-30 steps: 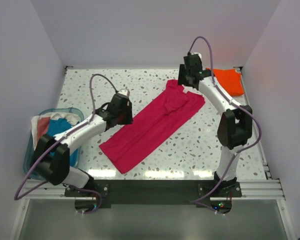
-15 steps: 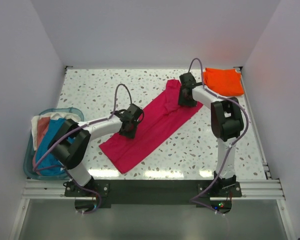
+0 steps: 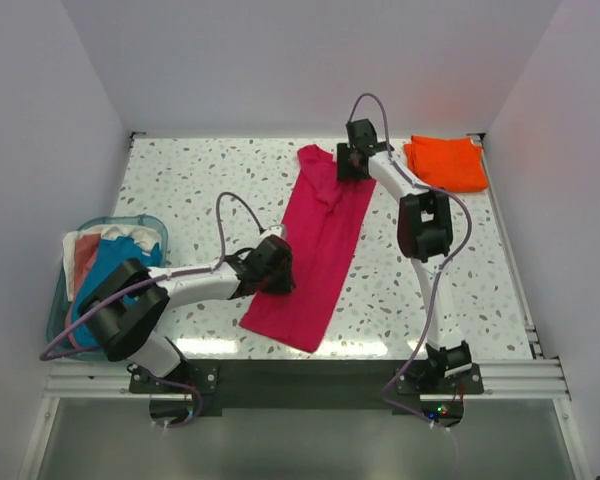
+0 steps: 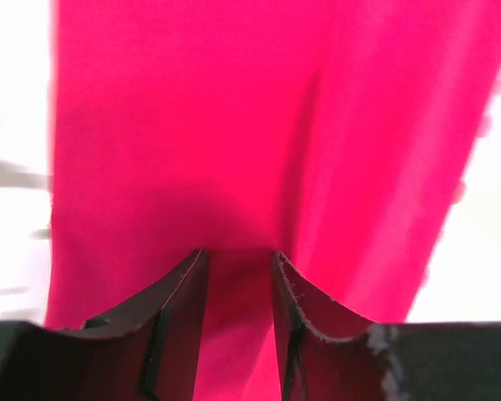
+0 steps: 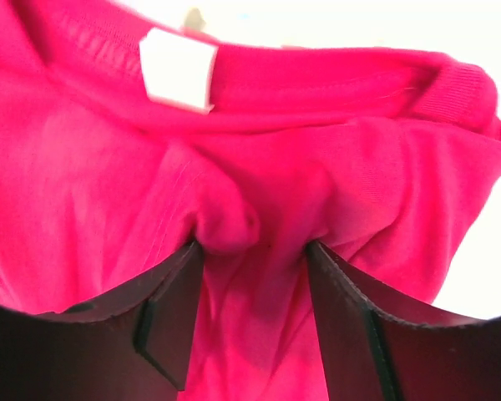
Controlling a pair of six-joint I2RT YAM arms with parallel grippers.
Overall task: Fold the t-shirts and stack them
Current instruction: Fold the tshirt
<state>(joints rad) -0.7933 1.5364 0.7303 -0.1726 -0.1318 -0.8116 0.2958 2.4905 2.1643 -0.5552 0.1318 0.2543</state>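
Since the earlier frame the pink shirt [image 3: 320,240] has swung from a slant across the table [image 3: 210,180] to lie nearly straight, from the near edge up toward the far side. Both arms have moved with it.

At the far left a blue basket [image 3: 152,224] sits at the table's edge, with a heap of blue, white and reddish clothes [image 3: 105,262] inside.

The left gripper [image 3: 277,275] is low on the near, left edge of the pink shirt. In its wrist view the fingers [image 4: 192,284] stand close together, with the pink cloth lying beneath them and none nipped between.

The pink shirt is folded into a long strip, mid-table, with its wider end near the arms.

The right gripper [image 3: 352,165] is at the shirt's far end. In its wrist view the fingers [image 5: 174,292] are part closed on a bunched tuck of cloth, just below the collar [image 5: 334,79] and its white label [image 5: 178,69].

The orange shirt [image 3: 447,163] lies folded in the far right corner, apart from the pink one.
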